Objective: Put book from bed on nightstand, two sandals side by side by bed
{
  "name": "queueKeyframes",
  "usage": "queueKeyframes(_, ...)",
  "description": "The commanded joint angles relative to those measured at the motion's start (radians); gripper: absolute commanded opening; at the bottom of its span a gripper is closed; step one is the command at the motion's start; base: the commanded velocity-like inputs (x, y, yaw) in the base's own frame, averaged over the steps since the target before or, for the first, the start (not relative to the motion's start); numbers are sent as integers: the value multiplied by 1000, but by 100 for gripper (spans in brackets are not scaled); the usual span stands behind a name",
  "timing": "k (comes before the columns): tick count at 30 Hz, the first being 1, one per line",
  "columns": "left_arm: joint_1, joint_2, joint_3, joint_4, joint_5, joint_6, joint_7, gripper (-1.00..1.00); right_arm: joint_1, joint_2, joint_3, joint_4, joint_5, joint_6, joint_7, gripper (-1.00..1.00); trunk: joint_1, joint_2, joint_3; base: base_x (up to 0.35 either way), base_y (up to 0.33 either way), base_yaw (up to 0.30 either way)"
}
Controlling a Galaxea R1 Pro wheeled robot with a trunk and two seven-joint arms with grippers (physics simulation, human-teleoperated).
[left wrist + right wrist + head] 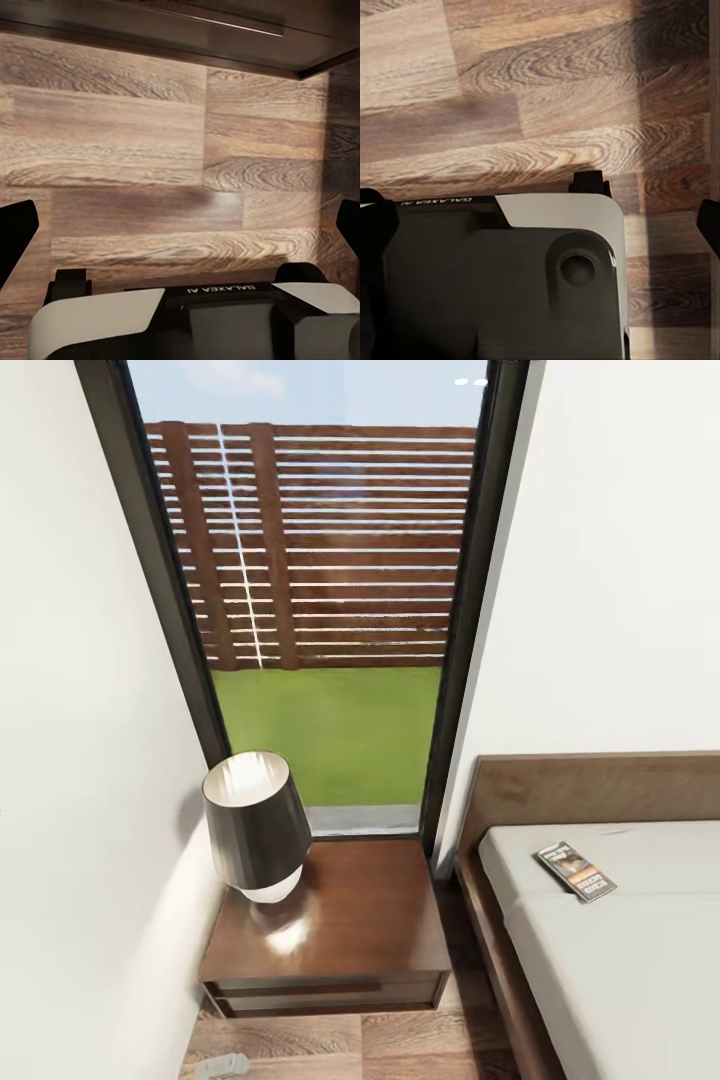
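A: What's biggest ahead?
B: The window (320,610), with fence and grass behind it. Right of it is the bed (620,950); the nightstand (335,930) sits under the window, a lamp (255,825) on its left side.
A: And the book (575,871)?
B: On the mattress, near the headboard.
A: Grippers?
B: The left gripper (180,225) is spread wide over floor (127,142), holding nothing. The right gripper (540,217) is spread wide too, empty.

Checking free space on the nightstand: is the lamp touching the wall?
Cannot tell. In the head view the lamp on the nightstand overlaps the wall, hiding any gap.
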Motion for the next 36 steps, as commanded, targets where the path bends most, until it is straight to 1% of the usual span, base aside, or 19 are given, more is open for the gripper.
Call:
queueKeyframes(1, -1, 0, 8, 1, -11, -4, -3, 100, -1, -1, -9, 1, 10, 1, 2, 100, -4, 6, 2, 0, 0, 0)
queueKeyframes(36, -1, 0, 7, 1, -11, -4, -3, 100, -1, -1, -8, 1, 11, 1, 0, 100, -138, 251, 112, 0, 0, 0)
